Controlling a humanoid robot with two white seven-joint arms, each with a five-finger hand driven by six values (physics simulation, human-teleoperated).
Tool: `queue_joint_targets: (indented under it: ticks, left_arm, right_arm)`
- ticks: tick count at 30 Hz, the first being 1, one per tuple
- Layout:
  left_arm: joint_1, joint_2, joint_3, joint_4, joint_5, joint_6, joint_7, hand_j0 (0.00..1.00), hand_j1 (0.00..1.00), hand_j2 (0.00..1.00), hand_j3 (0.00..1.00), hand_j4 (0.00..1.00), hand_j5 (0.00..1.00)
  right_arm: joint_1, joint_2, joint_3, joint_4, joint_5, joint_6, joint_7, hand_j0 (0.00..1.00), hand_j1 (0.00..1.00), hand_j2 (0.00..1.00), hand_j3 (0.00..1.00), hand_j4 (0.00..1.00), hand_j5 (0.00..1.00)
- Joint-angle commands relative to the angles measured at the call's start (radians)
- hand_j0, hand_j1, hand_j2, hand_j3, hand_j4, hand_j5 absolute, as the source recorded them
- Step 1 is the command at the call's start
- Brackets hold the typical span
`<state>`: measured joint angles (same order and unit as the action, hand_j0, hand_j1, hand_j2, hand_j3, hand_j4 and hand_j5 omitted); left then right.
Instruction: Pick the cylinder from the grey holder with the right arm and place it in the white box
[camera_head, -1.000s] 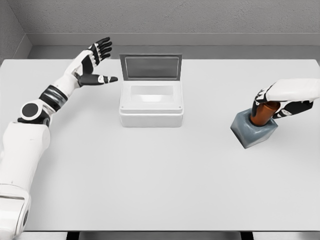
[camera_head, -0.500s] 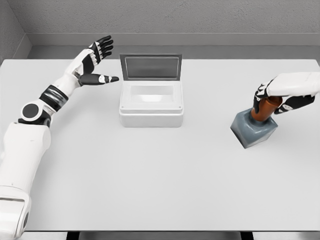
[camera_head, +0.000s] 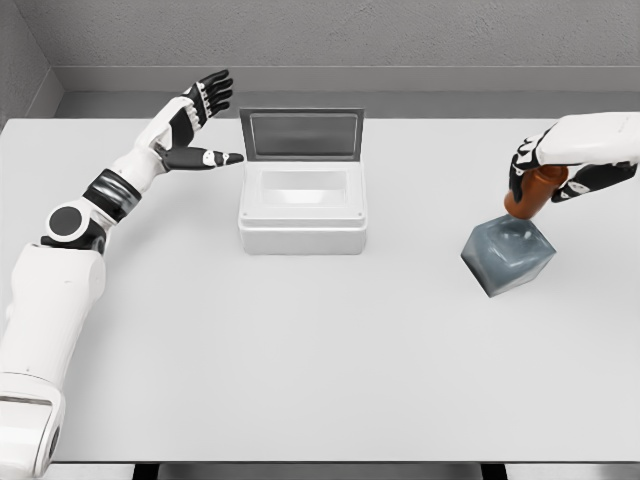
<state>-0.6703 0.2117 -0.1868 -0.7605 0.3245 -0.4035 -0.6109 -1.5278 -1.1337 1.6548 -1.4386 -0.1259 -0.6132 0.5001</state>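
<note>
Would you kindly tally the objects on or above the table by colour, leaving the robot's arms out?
White: 1, the white box with its lid up
Grey: 1, the grey holder
Orange-brown: 1, the cylinder, held in the right hand just above the holder
Total: 3

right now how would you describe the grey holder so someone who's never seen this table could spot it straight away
Start at the white table and look to its right side, well to the right of the open white box. The grey holder is the small blue-grey block sitting just below the right hand, which grips the brown cylinder. It is the only dark, tilted, cube-like thing there.
</note>
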Motion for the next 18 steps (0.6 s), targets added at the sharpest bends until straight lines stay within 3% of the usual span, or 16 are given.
queue_joint_targets:
  ticks: [1, 12, 14, 18]
  left_arm:
    - [0.0, 0.001, 0.001, -0.002, 0.004, 0.002, 0.0, 1.0, 1.0, 1.0, 1.0, 1.0, 1.0]
    - [0.005, 0.028, 0.012, 0.006, -0.004, 0.0, 0.0, 1.0, 1.0, 1.0, 1.0, 1.0, 1.0]
    - [0.017, 0.028, 0.012, -0.014, -0.002, 0.0, 0.0, 1.0, 1.0, 1.0, 1.0, 1.0, 1.0]
    - [0.077, 0.074, 0.023, -0.126, 0.002, 0.0, 0.0, 1.0, 1.0, 1.0, 1.0, 1.0, 1.0]
  right_arm:
    - [0.0, 0.002, -0.003, 0.0, -0.006, 0.002, 0.005, 0.48, 0.48, 0.48, 0.48, 0.48, 0.48]
    - [-0.034, 0.012, -0.003, -0.002, -0.006, 0.002, 0.009, 0.48, 0.48, 0.48, 0.48, 0.48, 0.48]
    - [-0.035, 0.035, -0.001, 0.0, -0.004, 0.002, 0.011, 0.48, 0.48, 0.48, 0.48, 0.48, 0.48]
    - [-0.043, 0.063, -0.001, 0.0, -0.003, 0.002, 0.023, 0.46, 0.46, 0.46, 0.46, 0.46, 0.46]
